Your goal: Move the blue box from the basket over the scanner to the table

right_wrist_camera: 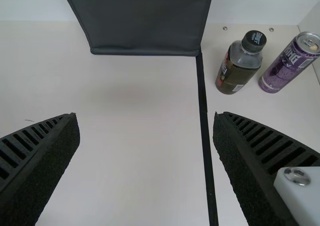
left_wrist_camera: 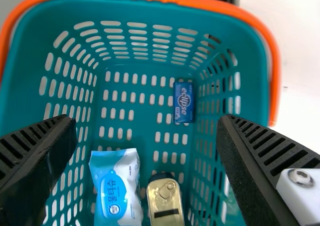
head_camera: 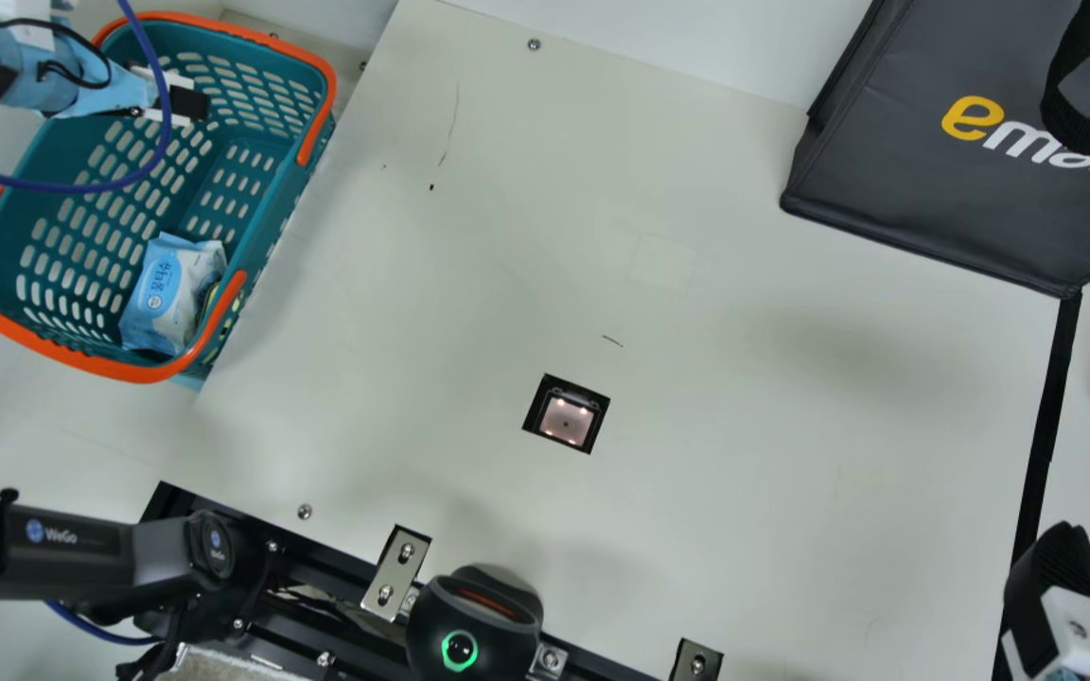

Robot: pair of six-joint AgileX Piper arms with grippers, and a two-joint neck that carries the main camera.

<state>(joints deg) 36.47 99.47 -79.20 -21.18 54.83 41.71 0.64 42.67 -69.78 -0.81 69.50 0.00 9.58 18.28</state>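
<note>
My left gripper [head_camera: 187, 102] hangs over the teal basket [head_camera: 266, 203] at the upper left of the main view. In the left wrist view its two fingers stand wide apart, the left gripper [left_wrist_camera: 146, 158] holding nothing. The blue box [left_wrist_camera: 183, 102] lies on the floor of the basket [left_wrist_camera: 145, 18], close to one side wall. At the lower right of the main view is my right gripper [head_camera: 1056, 567]; in the right wrist view the right gripper [right_wrist_camera: 146, 161] is open over bare tabletop. The scanner window [head_camera: 566, 418] sits in the table's middle.
The basket also holds a blue-white wipes pack [head_camera: 159, 293] and a gold-labelled item [left_wrist_camera: 165, 202]. A dark bag [head_camera: 933, 161] stands at the back right. Beyond a black strip are a bottle [right_wrist_camera: 239, 65] and a purple can [right_wrist_camera: 290, 63]. A round black device [head_camera: 474, 624] stands at the front edge.
</note>
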